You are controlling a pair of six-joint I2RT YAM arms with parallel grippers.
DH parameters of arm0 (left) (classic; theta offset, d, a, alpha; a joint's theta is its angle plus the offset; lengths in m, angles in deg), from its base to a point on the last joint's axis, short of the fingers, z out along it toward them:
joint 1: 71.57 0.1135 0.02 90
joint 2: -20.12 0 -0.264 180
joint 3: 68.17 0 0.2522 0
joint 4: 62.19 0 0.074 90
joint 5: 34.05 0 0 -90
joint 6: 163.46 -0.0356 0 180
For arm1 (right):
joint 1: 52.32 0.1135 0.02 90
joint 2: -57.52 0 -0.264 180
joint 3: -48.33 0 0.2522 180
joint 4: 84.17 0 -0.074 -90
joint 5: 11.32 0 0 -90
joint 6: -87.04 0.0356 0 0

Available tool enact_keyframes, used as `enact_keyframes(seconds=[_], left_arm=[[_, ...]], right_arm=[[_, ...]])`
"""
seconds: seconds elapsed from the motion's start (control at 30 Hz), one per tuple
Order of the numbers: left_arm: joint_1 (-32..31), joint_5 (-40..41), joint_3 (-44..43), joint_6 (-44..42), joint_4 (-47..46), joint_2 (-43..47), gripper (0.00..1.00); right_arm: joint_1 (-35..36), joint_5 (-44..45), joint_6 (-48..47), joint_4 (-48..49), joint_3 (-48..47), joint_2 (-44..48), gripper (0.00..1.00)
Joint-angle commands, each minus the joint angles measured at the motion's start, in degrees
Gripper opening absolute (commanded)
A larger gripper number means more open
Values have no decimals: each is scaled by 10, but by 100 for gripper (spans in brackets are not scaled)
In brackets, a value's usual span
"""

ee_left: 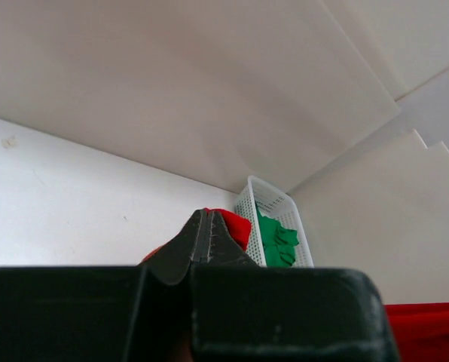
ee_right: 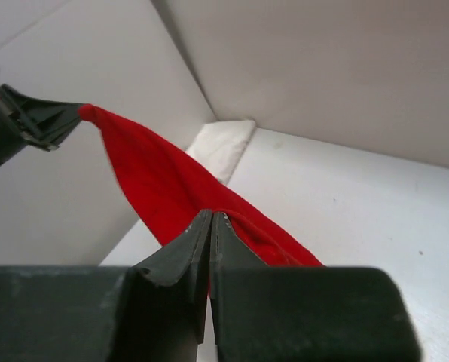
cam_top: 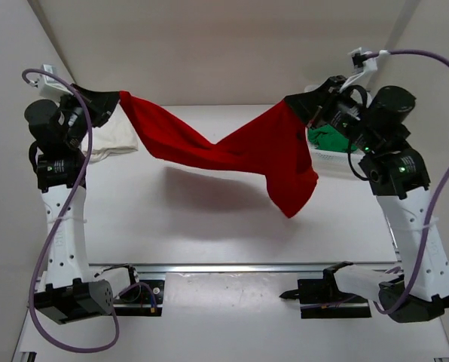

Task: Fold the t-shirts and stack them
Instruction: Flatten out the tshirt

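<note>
Cloth, soft and light: your left gripper point(cam_top: 113, 100) and right gripper point(cam_top: 294, 105) pinch closed on the red t-shirt point(cam_top: 232, 151) at its top corners, a sound hold. It sags above the worktop point(cam_top: 209, 234).

The red t-shirt point(cam_top: 224, 151) stretches mid-air from left hand point(cam_top: 116, 96) to right hand point(cam_top: 291, 102), barring passage across. Beneath it the counter point(cam_top: 209, 234) lies open. The white t-shirt point(cam_top: 115, 139) lies beside its left end, the basket point(cam_top: 322, 160) with the green t-shirt point(cam_top: 331, 139) beside its right.

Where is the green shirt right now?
In the top view, the green t-shirt sits in the white mesh basket on the right side, partly hidden behind the right arm.
</note>
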Motion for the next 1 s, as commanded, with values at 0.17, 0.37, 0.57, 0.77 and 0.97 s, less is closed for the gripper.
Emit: enact_keyframes(seconds=[0.17,0.37,0.57,0.77,0.97], left_arm=[[-41,75,7,-55,29,24,0],[-23,32,19,1,-54,-52,0],[-24,31,-99,18,-47,-136,0],[-16,35,-123,12,-33,-112,0],[-16,63,-39,-19,-42,-67,0]], right_arm=[[-144,-204,63,63,82,-39,0],[-120,-197,67,73,-27,-191,0],[-100,-191,70,-43,-369,-340,0],[-59,-204,53,-109,-407,-304,0],[-50,-181,74,36,-9,-29,0]])
